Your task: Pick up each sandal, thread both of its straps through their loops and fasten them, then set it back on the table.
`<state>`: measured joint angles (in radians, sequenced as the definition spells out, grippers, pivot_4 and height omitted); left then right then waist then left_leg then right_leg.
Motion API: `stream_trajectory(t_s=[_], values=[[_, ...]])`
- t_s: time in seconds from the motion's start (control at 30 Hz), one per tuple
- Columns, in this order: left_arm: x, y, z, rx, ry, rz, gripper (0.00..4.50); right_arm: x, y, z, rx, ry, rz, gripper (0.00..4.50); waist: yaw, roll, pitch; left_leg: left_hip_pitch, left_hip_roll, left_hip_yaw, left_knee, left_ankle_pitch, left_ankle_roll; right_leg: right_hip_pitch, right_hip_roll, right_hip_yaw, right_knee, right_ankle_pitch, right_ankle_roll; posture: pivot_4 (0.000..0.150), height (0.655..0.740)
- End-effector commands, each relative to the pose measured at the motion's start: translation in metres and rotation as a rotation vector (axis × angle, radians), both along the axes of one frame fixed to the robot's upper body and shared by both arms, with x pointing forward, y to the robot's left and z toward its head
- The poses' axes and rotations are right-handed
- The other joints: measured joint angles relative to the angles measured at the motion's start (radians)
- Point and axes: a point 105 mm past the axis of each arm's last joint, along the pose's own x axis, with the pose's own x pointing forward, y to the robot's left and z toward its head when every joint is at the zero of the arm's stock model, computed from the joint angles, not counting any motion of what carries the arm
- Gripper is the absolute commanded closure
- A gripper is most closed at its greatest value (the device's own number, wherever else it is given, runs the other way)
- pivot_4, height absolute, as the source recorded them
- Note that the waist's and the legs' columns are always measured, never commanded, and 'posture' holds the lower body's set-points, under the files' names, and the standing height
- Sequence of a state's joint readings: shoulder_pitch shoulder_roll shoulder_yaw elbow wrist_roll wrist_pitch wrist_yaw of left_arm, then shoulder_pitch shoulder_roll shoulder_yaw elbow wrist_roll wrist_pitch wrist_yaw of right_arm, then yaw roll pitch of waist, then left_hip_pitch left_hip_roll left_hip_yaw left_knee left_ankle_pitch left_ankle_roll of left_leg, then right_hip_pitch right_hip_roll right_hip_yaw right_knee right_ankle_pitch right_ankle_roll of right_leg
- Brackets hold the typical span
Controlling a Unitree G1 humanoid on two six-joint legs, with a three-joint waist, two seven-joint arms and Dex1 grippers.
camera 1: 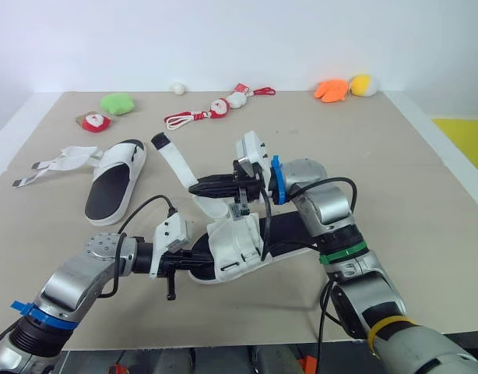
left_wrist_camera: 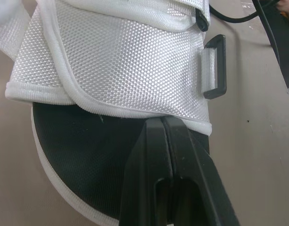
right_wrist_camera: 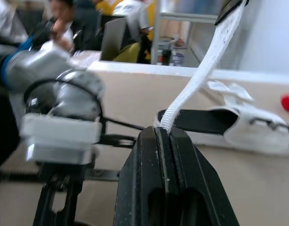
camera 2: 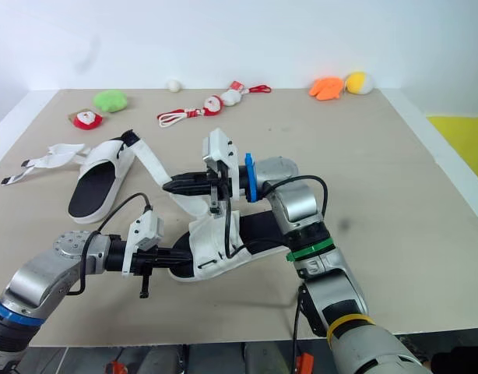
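Right wrist view is showing the right gripper (right_wrist_camera: 164,129) clamping 1 strap (right_wrist_camera: 201,75), holding it above the near sandal (camera 1: 239,245) on the table (camera 1: 410,195). The left gripper (left_wrist_camera: 162,120), fingers (left_wrist_camera: 147,160) together, is pinning its insole (left_wrist_camera: 83,160). Nothing looks fastened yet; the other sandal (camera 1: 114,179) is lying unstrapped.

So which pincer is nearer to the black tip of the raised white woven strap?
Right. The right pincer is shut on that strap below its black tip; the left pincer sits lower, at one end of the white sandal with black footbed.
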<state>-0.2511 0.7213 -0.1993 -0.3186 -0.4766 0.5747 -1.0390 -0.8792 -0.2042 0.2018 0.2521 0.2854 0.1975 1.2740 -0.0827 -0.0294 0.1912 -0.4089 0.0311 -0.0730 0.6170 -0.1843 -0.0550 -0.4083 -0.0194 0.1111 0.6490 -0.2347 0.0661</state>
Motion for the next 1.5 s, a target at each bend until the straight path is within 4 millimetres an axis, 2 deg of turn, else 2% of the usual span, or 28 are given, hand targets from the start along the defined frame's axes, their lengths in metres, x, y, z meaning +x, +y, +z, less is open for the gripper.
stream_trajectory(t_s=[0.03, 0.1, 0.2, 0.33, 0.57, 0.67, 0.77, 0.9, 1.03, 1.1, 1.2, 1.27, 1.3, 1.37, 1.5], values=[[0.000, 0.003, -0.010, 0.039, 0.031, 0.020, 4.50, -0.024, 0.003, 0.022, 0.047, -0.282, 0.105, 4.46, 0.001, 0.000, 0.000, 0.000, 0.000, 0.000, 0.000, 0.000, 0.000, 0.000, 0.000, 0.000, 0.000, 0.000, -0.001, 0.150, 0.7400], [-0.001, 0.003, -0.010, 0.040, 0.032, 0.020, 4.50, -0.035, 0.000, 0.019, 0.037, -0.392, 0.146, 4.46, 0.003, 0.000, 0.000, 0.000, 0.000, 0.000, 0.000, 0.000, 0.000, 0.000, 0.000, 0.000, 0.000, 0.000, 0.000, 0.150, 0.7400], [-0.002, 0.004, -0.010, 0.042, 0.035, 0.021, 4.50, -0.049, -0.013, 0.002, -0.021, -0.579, 0.214, 4.46, 0.007, 0.000, 0.000, 0.000, 0.000, 0.000, 0.000, 0.000, -0.001, 0.000, 0.000, 0.000, 0.000, -0.001, 0.001, 0.150, 0.7400], [-0.003, 0.005, -0.010, 0.044, 0.039, 0.023, 4.50, -0.056, -0.025, -0.010, -0.040, -0.756, 0.254, 4.46, 0.007, 0.000, 0.000, 0.000, 0.000, 0.000, 0.000, -0.001, -0.001, 0.001, 0.000, 0.000, 0.000, -0.001, 0.002, 0.150, 0.7400], [-0.003, 0.000, -0.009, 0.039, 0.043, 0.011, 4.50, -0.075, -0.029, -0.031, -0.053, -1.162, 0.431, 4.46, 0.007, 0.000, 0.000, 0.001, 0.000, 0.000, 0.000, -0.001, -0.001, 0.002, 0.000, 0.000, 0.000, -0.001, 0.000, 0.150, 0.7400], [-0.003, 0.000, -0.009, 0.041, 0.045, 0.005, 4.50, -0.081, -0.034, -0.039, -0.057, -1.240, 0.495, 4.46, 0.007, 0.000, 0.000, 0.001, -0.001, 0.000, 0.000, -0.001, -0.001, 0.002, -0.001, 0.000, 0.000, -0.002, 0.000, 0.150, 0.7400], [-0.003, 0.000, -0.009, 0.041, 0.048, -0.001, 4.50, -0.082, -0.043, -0.043, -0.073, -1.233, 0.485, 4.46, 0.007, 0.000, 0.000, 0.001, -0.001, 0.000, -0.001, -0.001, -0.001, 0.002, -0.001, 0.000, 0.000, -0.002, -0.001, 0.150, 0.7400], [-0.005, 0.000, -0.009, 0.043, 0.053, -0.007, 4.50, -0.075, -0.052, -0.035, -0.078, -1.192, 0.410, 2.98, 0.008, 0.000, 0.000, 0.002, -0.001, 0.000, -0.001, -0.001, -0.001, 0.002, -0.001, 0.000, 0.000, -0.002, -0.003, 0.150, 0.7400], [-0.006, 0.001, -0.010, 0.046, 0.065, -0.011, 4.50, -0.071, -0.065, -0.024, -0.097, -1.178, 0.347, 1.08, 0.008, 0.000, 0.000, 0.003, -0.001, 0.000, 0.000, 0.000, -0.001, 0.003, -0.001, 0.000, 0.001, -0.003, -0.007, 0.150, 0.7400], [-0.007, 0.001, -0.011, 0.046, 0.068, -0.012, 4.50, -0.067, -0.073, -0.018, -0.121, -1.063, 0.272, 0.09, 0.008, -0.001, 0.000, 0.003, -0.001, 0.000, 0.000, 0.000, -0.001, 0.003, -0.001, 0.000, 0.001, -0.003, -0.007, 0.150, 0.7400], [-0.007, 0.001, -0.011, 0.046, 0.071, -0.013, 4.50, -0.060, -0.091, -0.015, -0.175, -0.698, 0.107, 0.03, 0.011, -0.001, -0.001, 0.003, -0.001, 0.000, 0.000, 0.000, -0.001, 0.003, -0.001, 0.000, 0.001, -0.004, -0.009, 0.150, 0.7400], [-0.007, 0.001, -0.011, 0.044, 0.073, -0.015, 4.50, -0.068, -0.105, -0.019, -0.238, -0.396, 0.049, 0.03, 0.016, 0.000, 0.000, 0.002, -0.001, 0.000, 0.000, -0.001, -0.001, 0.003, -0.002, 0.001, 0.002, -0.005, -0.009, 0.150, 0.7400], [-0.008, 0.001, -0.011, 0.044, 0.074, -0.016, 4.50, -0.072, -0.108, -0.020, -0.258, -0.306, 0.039, 0.03, 0.019, 0.000, 0.000, 0.002, -0.002, 0.000, 0.000, -0.001, 0.000, 0.003, -0.003, 0.001, 0.002, -0.005, -0.010, 0.150, 0.7400], [-0.008, 0.000, -0.011, 0.043, 0.075, -0.019, 4.50, -0.080, -0.118, -0.025, -0.315, 0.046, -0.039, 0.03, 0.021, 0.001, 0.000, 0.002, -0.003, 0.000, 0.000, -0.001, 0.001, 0.003, -0.003, 0.001, 0.003, -0.007, -0.009, 0.150, 0.7400], [-0.008, -0.002, -0.011, 0.041, 0.076, -0.022, 4.50, -0.090, -0.122, -0.040, -0.451, 0.475, -0.161, 0.03, 0.020, 0.000, -0.001, 0.003, -0.001, 0.001, 0.001, -0.002, 0.001, 0.003, -0.003, 0.000, 0.003, -0.006, -0.007, 0.150, 0.7400]])
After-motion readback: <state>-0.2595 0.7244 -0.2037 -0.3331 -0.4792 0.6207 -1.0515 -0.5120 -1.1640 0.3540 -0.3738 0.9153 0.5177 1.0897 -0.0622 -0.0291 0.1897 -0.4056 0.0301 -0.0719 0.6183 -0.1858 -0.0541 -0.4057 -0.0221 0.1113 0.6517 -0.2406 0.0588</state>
